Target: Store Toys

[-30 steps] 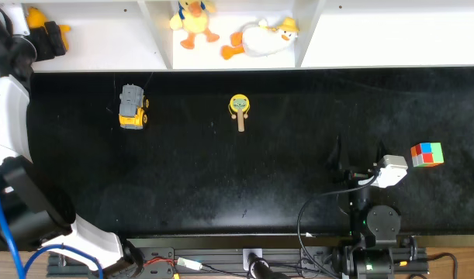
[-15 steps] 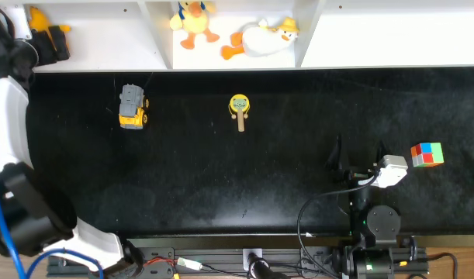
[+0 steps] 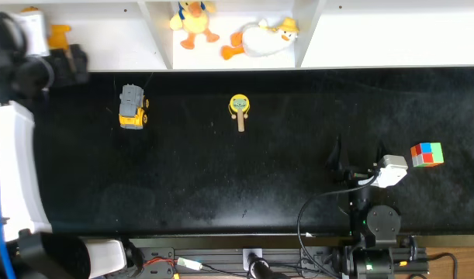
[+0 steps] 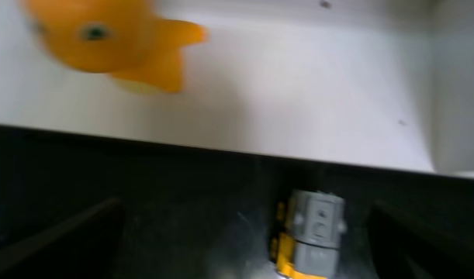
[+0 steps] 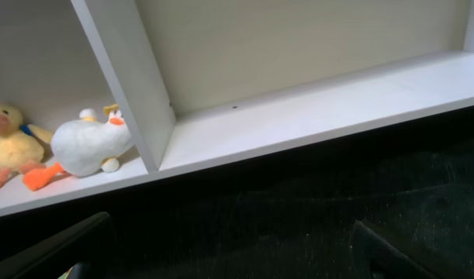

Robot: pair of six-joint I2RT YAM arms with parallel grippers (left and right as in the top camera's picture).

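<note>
Left end effector [image 4: 244, 236] withdrawn, spread wide, empty

No words, labels, numbers or signs are showing legibly in any view. The toy truck [image 3: 133, 106] at upper left, the colour cube [image 3: 427, 153] at right and the white shelf [image 3: 376, 39] along the top are bearing no readable print.

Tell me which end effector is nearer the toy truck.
Left. The left end effector is by the shelf edge close to the toy truck; the right end effector rests far across the mat.
</note>
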